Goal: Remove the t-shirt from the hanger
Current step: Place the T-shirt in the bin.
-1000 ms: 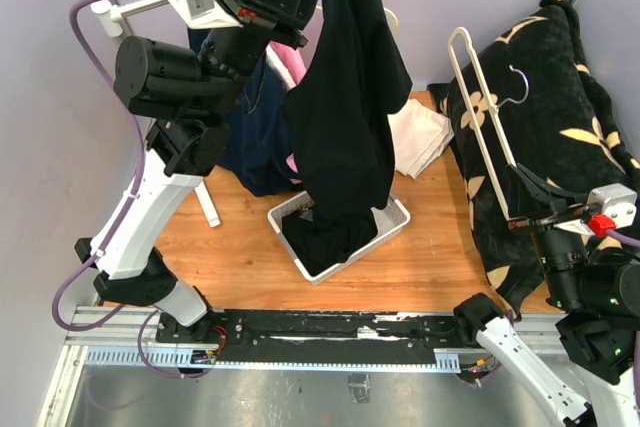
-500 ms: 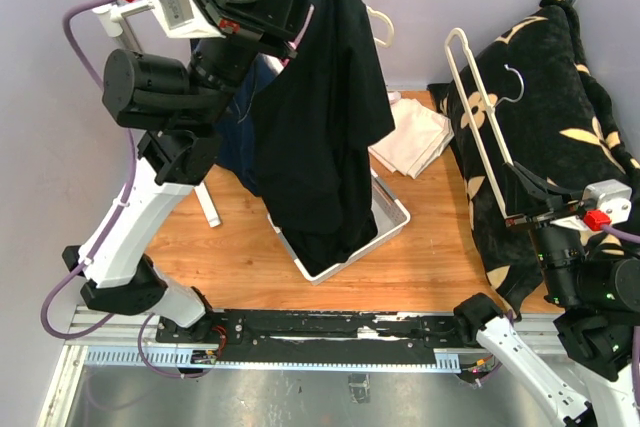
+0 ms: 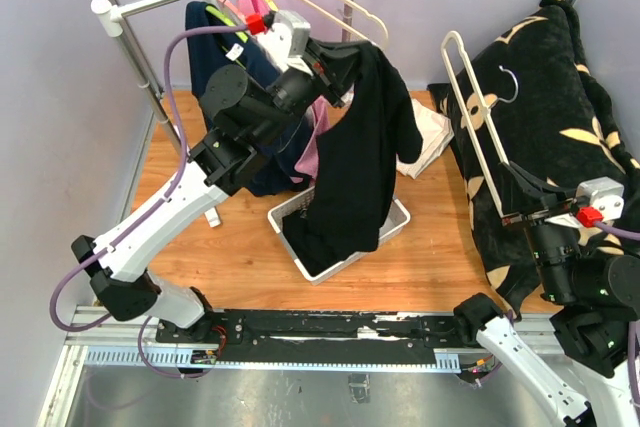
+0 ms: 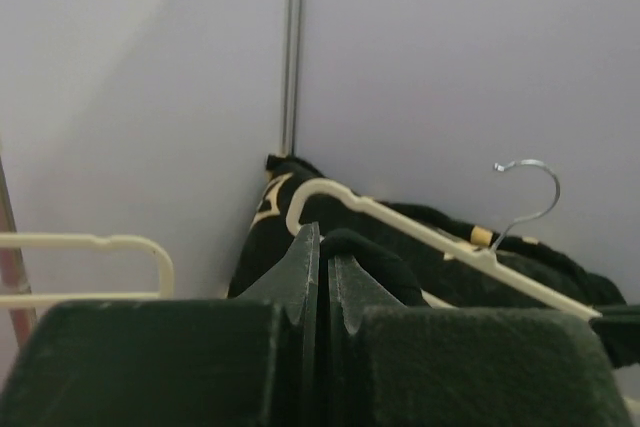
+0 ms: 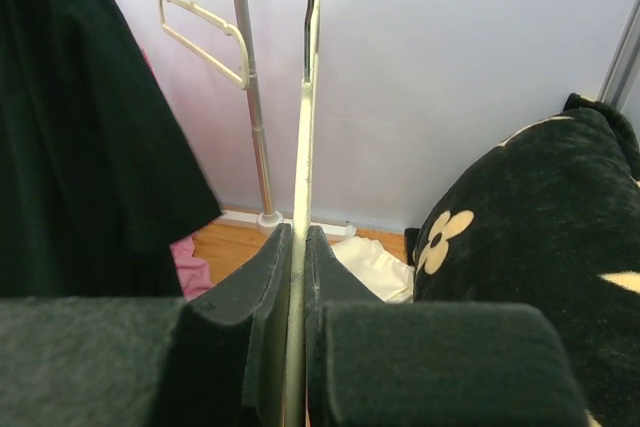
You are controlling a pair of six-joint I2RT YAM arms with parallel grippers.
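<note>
The t-shirt [image 3: 360,157] has dropped lower, hem in the basket [image 3: 402,213].

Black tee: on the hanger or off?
Off. The left claw grips the black t-shirt, which hangs over the white bin; the cream hanger in the right claw is bare.

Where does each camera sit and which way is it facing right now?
Top external: above and behind the robot, looking down on the table; left arm and right arm show, t-shirt hanging down to the basket.
Left wrist: on the left arm, looking along the left jaws, shut on the t-shirt, toward the hanger and wall.
Right wrist: on the right arm, looking along the right jaws, shut on the hanger, toward the rack pole.
Shared: all three show the t-shirt and the hanger.
</note>
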